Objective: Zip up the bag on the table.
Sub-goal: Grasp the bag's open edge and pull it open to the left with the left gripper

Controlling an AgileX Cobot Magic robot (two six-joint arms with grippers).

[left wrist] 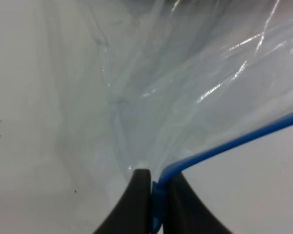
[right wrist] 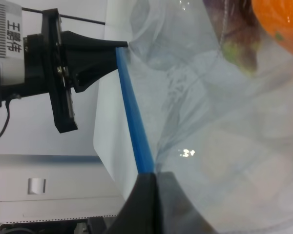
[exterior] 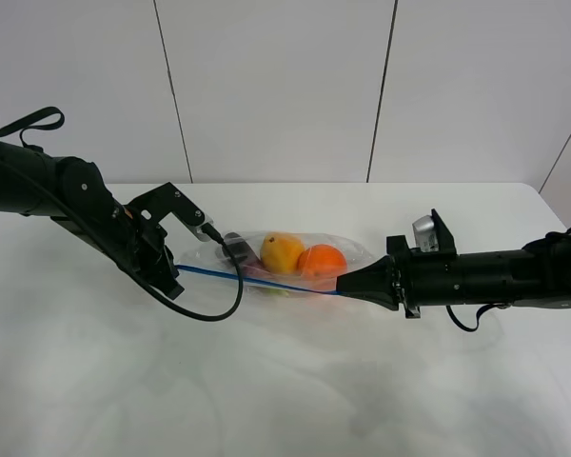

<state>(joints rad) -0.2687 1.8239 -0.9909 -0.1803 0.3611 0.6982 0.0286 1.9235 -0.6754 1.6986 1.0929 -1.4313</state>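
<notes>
The clear plastic bag (exterior: 295, 249) lies in the middle of the white table (exterior: 266, 400), showing a yellow fruit (exterior: 282, 251), an orange (exterior: 324, 260) and a dark eggplant (exterior: 236, 245). Its thin blue zip strip (exterior: 257, 281) runs taut along the near edge. My left gripper (exterior: 178, 270) is shut on the strip's left end; the left wrist view shows the strip (left wrist: 234, 141) pinched at the fingertips (left wrist: 156, 184). My right gripper (exterior: 346, 286) is shut on the strip's right end, seen close in the right wrist view (right wrist: 154, 176), with the strip (right wrist: 134, 126) stretching to the other gripper (right wrist: 121, 46).
A black cable (exterior: 214, 309) loops from the left arm onto the table in front of the bag. White wall panels (exterior: 276, 86) stand behind the table's far edge. Both arms lie low over the tabletop on either side of the bag.
</notes>
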